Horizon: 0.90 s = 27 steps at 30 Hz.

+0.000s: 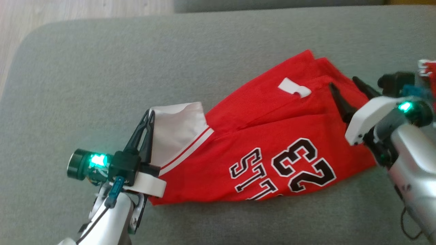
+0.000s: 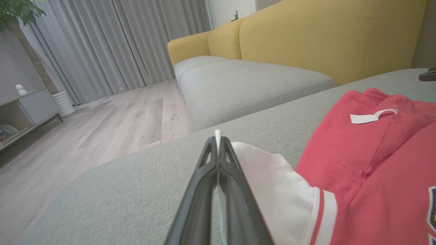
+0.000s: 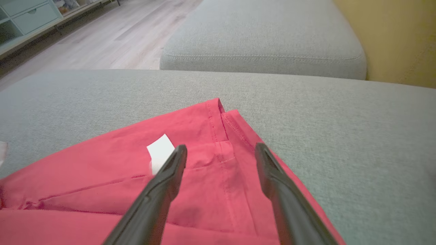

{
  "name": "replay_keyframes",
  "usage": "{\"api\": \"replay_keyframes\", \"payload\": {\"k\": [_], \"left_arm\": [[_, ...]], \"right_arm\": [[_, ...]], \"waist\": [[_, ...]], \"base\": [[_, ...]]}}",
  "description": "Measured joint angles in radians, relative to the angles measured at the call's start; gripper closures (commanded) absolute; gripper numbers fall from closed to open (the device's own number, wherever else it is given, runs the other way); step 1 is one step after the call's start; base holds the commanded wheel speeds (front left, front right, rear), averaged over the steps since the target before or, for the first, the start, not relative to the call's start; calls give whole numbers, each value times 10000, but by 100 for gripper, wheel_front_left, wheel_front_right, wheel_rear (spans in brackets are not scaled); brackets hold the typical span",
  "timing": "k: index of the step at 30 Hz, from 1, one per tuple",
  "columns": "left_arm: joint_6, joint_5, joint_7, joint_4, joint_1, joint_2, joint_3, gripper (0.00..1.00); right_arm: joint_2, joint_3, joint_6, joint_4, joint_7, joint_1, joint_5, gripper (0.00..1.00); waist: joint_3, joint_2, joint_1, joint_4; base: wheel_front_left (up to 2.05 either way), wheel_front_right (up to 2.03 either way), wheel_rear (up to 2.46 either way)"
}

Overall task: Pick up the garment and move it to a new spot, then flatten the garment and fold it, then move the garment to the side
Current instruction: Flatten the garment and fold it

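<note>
L claw (image 2: 218, 137) pinching red jersey (image 1: 272, 153) by white trim (image 1: 177, 126), rumpled, black 23, R claw (image 3: 220, 147) wide over hem (image 3: 218, 109)

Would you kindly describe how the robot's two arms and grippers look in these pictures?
The left gripper and right gripper each have two long, black, tapering fingers. Behind them sit white housings, a glowing green light and a small blue fitting. The forearms are silvery, with thin black cables.
</note>
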Motion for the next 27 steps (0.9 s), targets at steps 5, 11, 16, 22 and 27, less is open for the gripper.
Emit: {"api": "replay_keyframes", "payload": {"k": [5, 11, 16, 22, 27], "left_arm": [[4, 0, 222, -487, 1, 65, -25, 100], [77, 0, 311, -734, 6, 144, -35, 100], [86, -2, 399, -966, 3, 236, -33, 100], [176, 0, 474, -1139, -2, 334, -31, 100], [176, -2, 531, -1237, -9, 410, -33, 100]], "right_arm": [[-42, 790, 0, 1001, 476, -791, 663, 0], [-117, 1576, 0, 1379, 491, -1086, 1361, 29], [-347, 2121, 0, 1877, 374, -1409, 1808, 39], [-405, 2623, 0, 2472, 81, -1867, 2031, 0], [-401, 3026, 0, 2621, 44, -1987, 2583, 74]], "waist": [[343, 0, 0, 367], [524, 0, -1, 569], [640, 0, -1, 629], [753, 0, -1, 687], [791, 0, -1, 742]], "base": [[0, 0, 0], [0, 0, 0], [0, 0, 0], [0, 0, 0], [0, 0, 0]]}}
